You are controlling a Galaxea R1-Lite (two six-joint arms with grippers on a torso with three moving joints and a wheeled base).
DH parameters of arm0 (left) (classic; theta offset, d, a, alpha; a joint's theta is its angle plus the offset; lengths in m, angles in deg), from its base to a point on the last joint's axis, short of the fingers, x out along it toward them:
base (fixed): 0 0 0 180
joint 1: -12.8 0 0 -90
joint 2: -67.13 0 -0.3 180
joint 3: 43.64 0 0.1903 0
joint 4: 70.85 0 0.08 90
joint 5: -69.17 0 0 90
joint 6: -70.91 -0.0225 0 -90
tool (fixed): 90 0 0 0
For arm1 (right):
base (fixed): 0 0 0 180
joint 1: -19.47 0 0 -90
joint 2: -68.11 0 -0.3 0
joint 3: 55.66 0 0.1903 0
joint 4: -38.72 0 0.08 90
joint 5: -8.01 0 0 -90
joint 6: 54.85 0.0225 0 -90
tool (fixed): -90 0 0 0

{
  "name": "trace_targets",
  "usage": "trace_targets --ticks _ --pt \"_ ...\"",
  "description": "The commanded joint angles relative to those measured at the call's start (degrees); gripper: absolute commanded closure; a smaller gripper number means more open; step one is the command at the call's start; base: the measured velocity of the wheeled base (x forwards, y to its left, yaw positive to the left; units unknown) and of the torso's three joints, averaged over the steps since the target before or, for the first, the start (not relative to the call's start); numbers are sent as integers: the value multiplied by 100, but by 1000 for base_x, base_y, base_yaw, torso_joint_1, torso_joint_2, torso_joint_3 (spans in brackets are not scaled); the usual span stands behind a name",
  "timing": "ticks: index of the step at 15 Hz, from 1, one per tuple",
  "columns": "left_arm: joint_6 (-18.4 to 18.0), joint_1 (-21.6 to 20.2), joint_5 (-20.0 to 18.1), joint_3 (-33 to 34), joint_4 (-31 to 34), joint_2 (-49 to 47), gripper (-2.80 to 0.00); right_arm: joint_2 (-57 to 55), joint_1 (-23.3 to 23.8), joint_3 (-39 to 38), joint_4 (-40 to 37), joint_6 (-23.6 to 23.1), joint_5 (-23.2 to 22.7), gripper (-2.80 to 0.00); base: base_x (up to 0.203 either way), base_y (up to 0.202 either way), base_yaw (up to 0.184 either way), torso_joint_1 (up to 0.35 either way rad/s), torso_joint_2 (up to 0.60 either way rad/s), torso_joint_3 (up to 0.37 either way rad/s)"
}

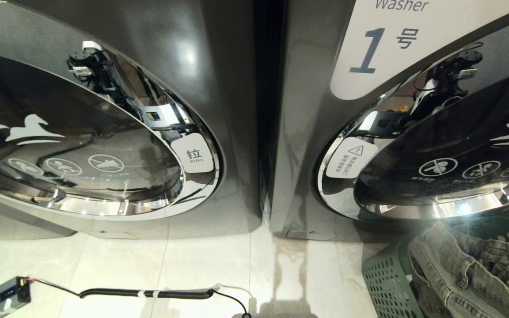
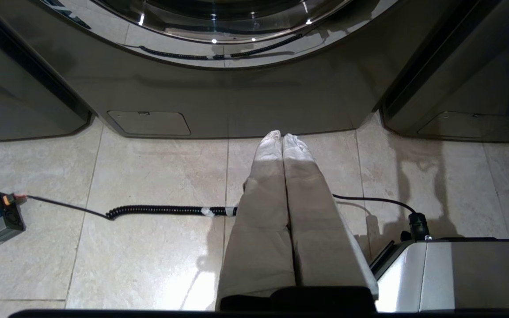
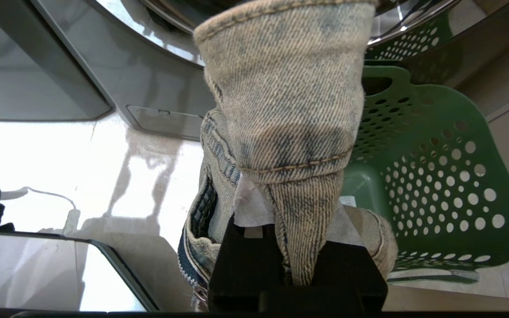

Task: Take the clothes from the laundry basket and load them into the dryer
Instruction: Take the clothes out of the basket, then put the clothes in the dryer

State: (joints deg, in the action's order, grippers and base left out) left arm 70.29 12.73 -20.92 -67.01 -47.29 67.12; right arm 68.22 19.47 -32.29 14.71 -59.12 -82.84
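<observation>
The right gripper (image 3: 298,247), at the bottom centre of the right wrist view, is clamped on a fold of denim jeans (image 3: 281,110); the cloth rises from between the jaws and fills the middle of that frame. In the head view the jeans (image 1: 466,269) lie heaped at the lower right, spilling over the rim of the green laundry basket (image 1: 385,282), which stands on the floor before the machine labelled Washer (image 1: 396,39). The left gripper (image 2: 282,145), in the centre of the left wrist view, has its padded fingers pressed together on nothing, pointing at the foot of the left machine (image 2: 237,88). Both round doors look closed. Denim is likely heavy and stiffish yet floppy, so legs will trail; a hold on thick seam or waistband should slip less than a single layer.
</observation>
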Motion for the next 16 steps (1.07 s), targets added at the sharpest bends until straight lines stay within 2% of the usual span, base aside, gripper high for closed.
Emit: trace_targets --ticks 1,10,12,13,16 --pt "1 -1 1 0 -1 9 0 -2 0 0 2 -4 -3 0 0 0 0 2 7 208" --pt "-65 -1 -10 0 16 9 0 -2 0 0 2 -39 -20 0 0 0 0 3 2 198" --pt "-415 -1 -68 0 18 9 0 -2 0 0 2 14 -3 0 0 0 0 0 2 204" --pt "-607 -1 -217 0 17 9 0 -2 0 0 2 14 -3 0 0 0 0 4 7 199" --pt "-720 -1 -307 0 15 9 0 -2 0 0 2 22 -3 0 0 0 0 2 1 208"
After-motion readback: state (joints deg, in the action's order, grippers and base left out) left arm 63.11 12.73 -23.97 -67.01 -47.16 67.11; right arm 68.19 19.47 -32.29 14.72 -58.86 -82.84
